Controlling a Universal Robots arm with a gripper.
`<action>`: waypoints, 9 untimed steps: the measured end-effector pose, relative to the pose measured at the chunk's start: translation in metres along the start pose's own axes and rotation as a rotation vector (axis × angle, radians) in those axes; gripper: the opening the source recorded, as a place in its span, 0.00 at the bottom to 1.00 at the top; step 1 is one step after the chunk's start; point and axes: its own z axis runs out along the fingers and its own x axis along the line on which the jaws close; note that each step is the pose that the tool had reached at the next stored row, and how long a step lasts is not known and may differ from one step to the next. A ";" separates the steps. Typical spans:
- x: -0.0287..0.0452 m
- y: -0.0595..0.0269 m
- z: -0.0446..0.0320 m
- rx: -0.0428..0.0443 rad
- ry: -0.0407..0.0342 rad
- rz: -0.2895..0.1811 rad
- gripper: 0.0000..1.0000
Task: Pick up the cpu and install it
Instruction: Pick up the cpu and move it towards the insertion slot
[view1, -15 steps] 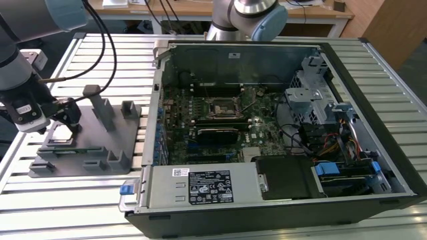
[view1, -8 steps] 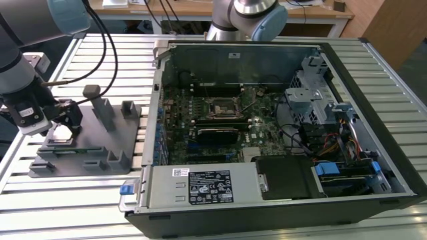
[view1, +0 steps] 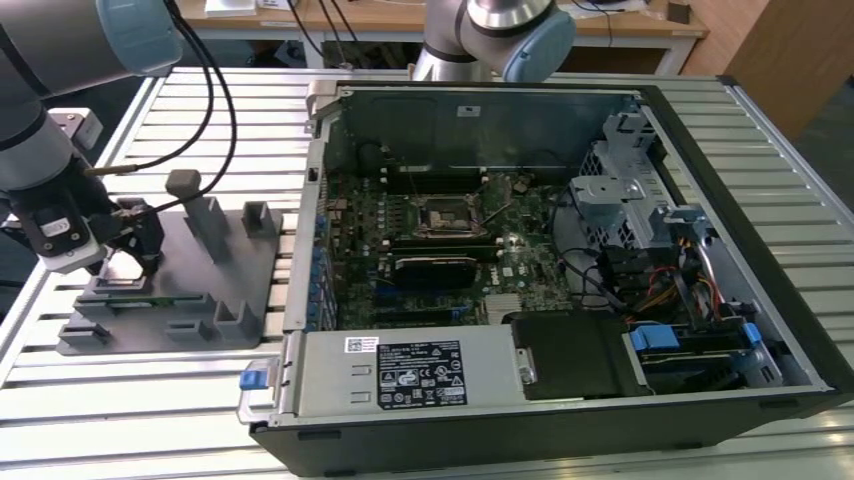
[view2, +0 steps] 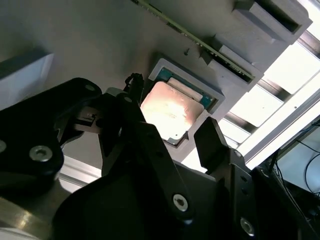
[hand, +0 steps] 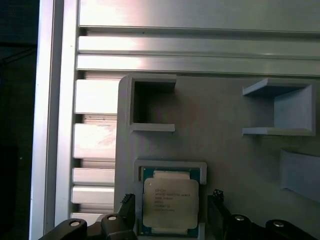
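gripper (view1: 134, 258) released, fingers (hand: 216, 212) straddling cpu (hand: 170, 202); cpu flat, lid up, long axis crosswise to the fingers' line, seated in tray (view1: 187, 322) recess, 9 o'clock of case (view1: 561, 428).

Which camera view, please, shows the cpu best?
The first wrist view: the cpu lies face-on in its tray recess, between open jaws. The second wrist view shows it slanted, glare-washed; the exterior view, just its spot beneath the gripper.

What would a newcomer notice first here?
The open computer case dominates the exterior view, its motherboard exposed with the socket near the middle. At the exterior view's left, the gripper hangs low over a grey tray. In the first wrist view the silver cpu lies in its tray recess, straddled by the open gripper.
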 end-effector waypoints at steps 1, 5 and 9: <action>0.0000 0.0000 0.0001 0.0000 -0.0007 0.000 0.68; 0.0002 0.0006 0.0002 0.0024 -0.0026 0.000 0.68; 0.0002 0.0008 0.0002 0.0024 -0.0038 0.000 0.68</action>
